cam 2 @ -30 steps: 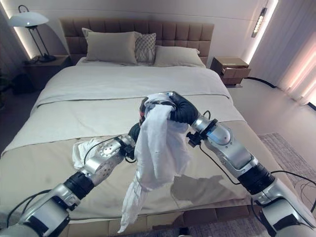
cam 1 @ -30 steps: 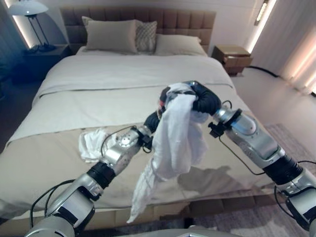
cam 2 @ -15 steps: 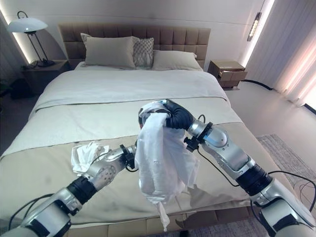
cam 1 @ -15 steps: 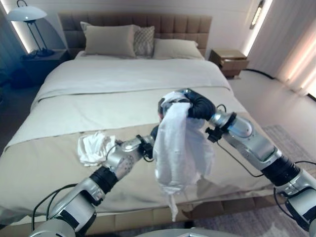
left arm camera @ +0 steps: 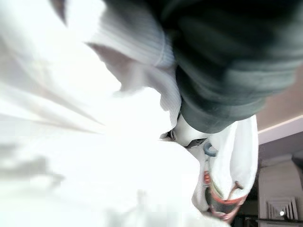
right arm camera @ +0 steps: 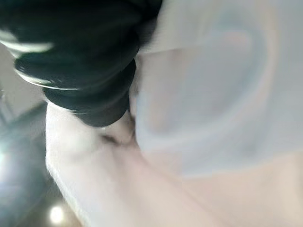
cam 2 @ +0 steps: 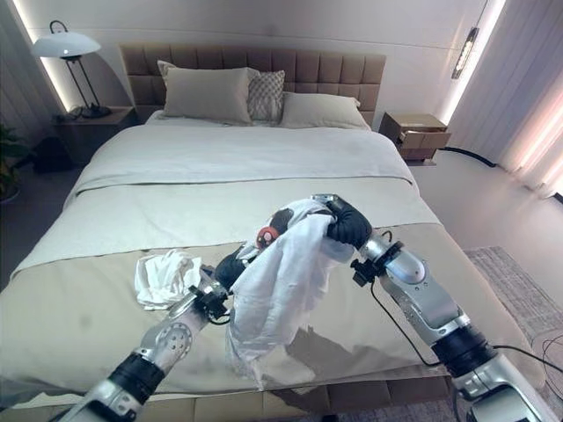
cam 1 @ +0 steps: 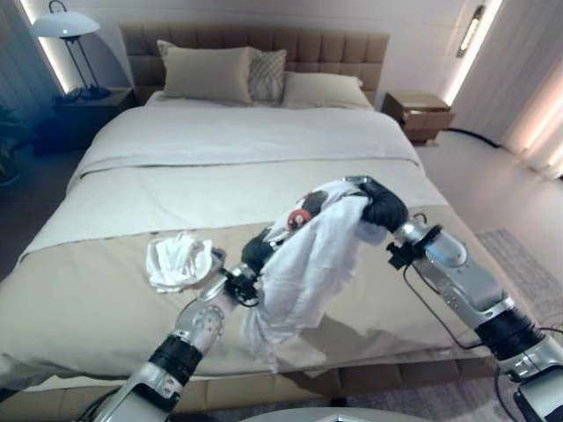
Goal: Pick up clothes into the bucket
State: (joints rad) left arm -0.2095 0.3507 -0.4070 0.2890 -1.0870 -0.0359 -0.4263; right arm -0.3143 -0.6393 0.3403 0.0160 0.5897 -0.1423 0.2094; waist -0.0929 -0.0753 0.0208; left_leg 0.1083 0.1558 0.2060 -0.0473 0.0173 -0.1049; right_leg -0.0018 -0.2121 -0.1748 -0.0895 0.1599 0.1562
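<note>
**Above the foot of the bed: one garment lifted, one still lying, no bucket in sight**

Over the near edge of the bed (cam 2: pixel 369 290), a white garment (cam 2: pixel 281 290) hangs in the air between the two arms. The right hand (cam 2: pixel 347 224) carries its top end: the cloth drapes over the dark ribbed cover and bunches there, with a small red and dark print showing near the upper fold. The fingers themselves are buried in the fabric, so I cannot tell whether they are clenched on it or merely hooked under it. The left hand (cam 2: pixel 230 266) is lower, pressed into the side of the hanging cloth; its fingers are hidden as well, and its grip cannot be told either.

The garment's long axis runs on a slant, from the high bunch at the right hand down towards the left arm, where a ragged tail dangles just clear of the bed's near edge.

A second piece, a crumpled white cloth (cam 2: pixel 165 277), lies on the tan cover near the left arm, untouched.

As a judgement, the task stands early: one item is raised off the bed but not yet delivered, the other is still to be collected, and the carry and drop into a bucket remain for both.
</note>
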